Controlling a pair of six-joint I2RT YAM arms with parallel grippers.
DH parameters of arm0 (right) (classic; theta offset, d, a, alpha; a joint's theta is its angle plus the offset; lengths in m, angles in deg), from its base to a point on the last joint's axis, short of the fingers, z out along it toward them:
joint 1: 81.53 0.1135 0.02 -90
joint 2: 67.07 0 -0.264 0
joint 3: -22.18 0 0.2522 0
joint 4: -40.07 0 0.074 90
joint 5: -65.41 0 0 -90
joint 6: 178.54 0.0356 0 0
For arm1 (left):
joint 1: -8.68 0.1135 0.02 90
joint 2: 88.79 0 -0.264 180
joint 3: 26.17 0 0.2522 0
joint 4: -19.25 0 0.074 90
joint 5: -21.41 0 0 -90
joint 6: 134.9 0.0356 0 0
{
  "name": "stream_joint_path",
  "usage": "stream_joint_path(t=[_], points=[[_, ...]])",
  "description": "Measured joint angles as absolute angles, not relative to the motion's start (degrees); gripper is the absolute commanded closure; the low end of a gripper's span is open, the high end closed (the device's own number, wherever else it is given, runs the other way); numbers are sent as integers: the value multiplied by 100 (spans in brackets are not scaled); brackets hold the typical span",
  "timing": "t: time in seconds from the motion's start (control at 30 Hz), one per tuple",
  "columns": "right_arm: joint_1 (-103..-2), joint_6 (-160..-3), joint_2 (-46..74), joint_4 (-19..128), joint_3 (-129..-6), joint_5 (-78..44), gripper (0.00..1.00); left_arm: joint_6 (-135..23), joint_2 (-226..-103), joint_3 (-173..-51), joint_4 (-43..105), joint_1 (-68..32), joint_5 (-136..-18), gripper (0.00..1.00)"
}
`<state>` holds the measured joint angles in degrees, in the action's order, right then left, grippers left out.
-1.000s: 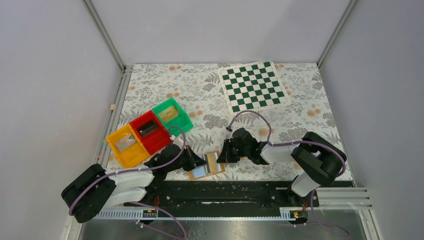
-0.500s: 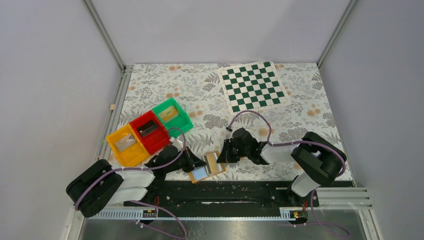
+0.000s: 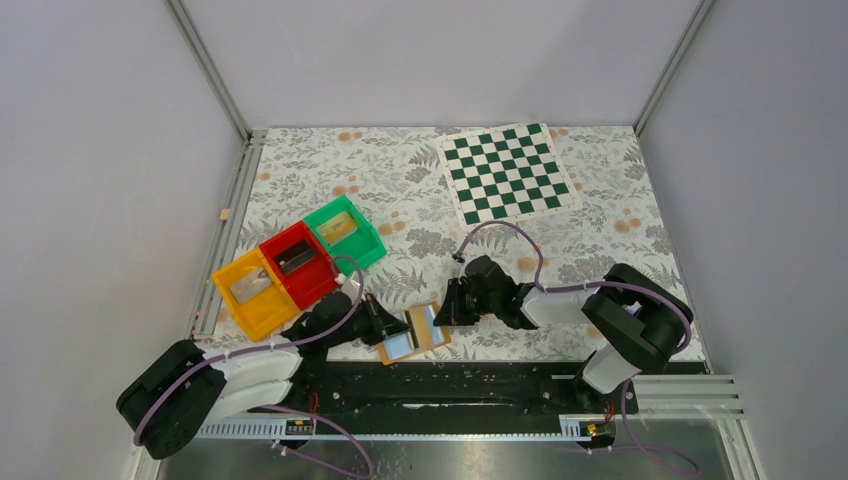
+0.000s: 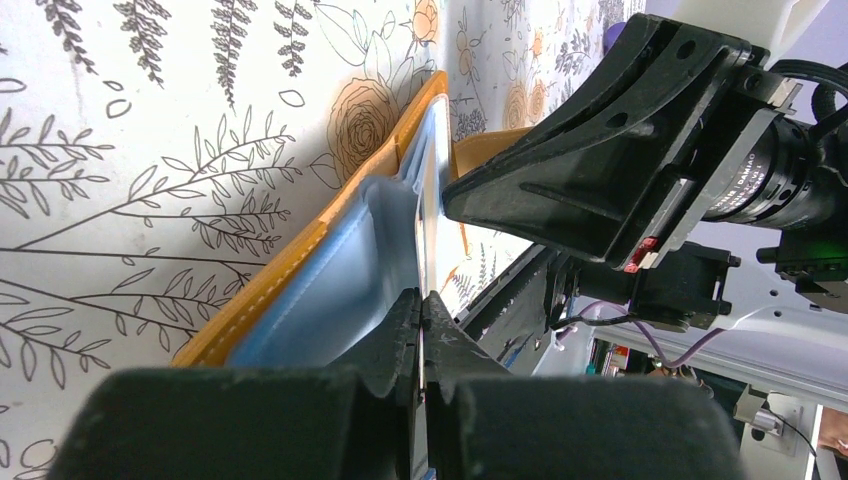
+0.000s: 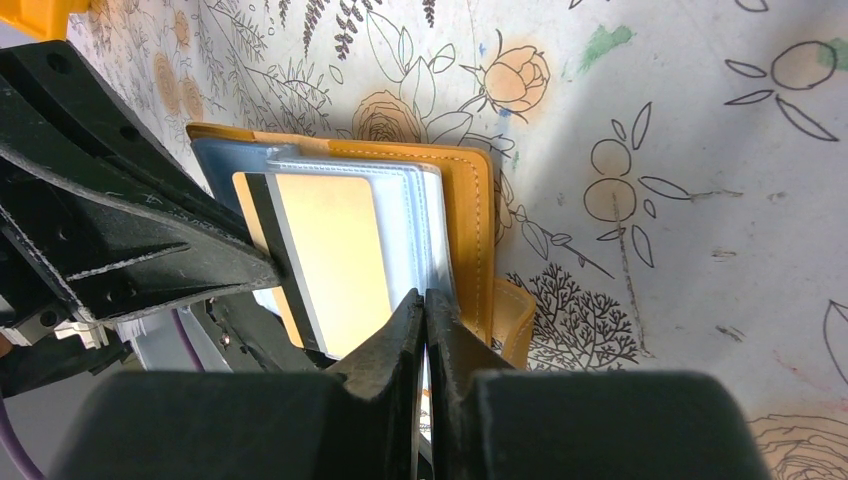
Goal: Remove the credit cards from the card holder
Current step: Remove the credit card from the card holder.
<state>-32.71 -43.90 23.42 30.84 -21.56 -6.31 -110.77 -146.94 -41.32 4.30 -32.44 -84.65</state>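
The card holder (image 3: pixel 415 334) lies open near the table's front edge, orange-tan outside and pale blue inside. In the right wrist view it (image 5: pixel 472 215) shows clear sleeves and a gold credit card (image 5: pixel 335 262) with a black stripe, partly slid out. My left gripper (image 3: pixel 397 327) is shut on that card's edge; in the left wrist view its jaws (image 4: pixel 422 297) pinch a thin white edge beside the holder's blue lining (image 4: pixel 335 275). My right gripper (image 3: pixel 446 312) is shut on the holder's clear sleeve edge (image 5: pixel 424 295). Both grippers face each other across the holder.
Yellow (image 3: pixel 250 292), red (image 3: pixel 298 262) and green (image 3: pixel 345 230) bins stand in a row left of the holder, each with something flat inside. A green chessboard (image 3: pixel 505 172) lies at the back right. A black rail (image 3: pixel 450 385) runs along the near edge.
The left arm's elbow and base link have shifted toward the near edge and to the left. The holder has turned slightly. The right arm has not moved.
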Motion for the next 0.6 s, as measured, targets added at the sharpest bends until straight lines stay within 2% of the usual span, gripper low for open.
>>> stream_joint_path(t=[0.3, 0.6], points=[[-3284, -4392, 2340, 3091, -2156, -629, 91, -11036, -14324, -4132, 1016, -3154, -8438, 100], [-3516, -4418, 2089, 3257, -2005, -747, 92, -10863, -13048, -4257, 2568, -3139, -8102, 100]])
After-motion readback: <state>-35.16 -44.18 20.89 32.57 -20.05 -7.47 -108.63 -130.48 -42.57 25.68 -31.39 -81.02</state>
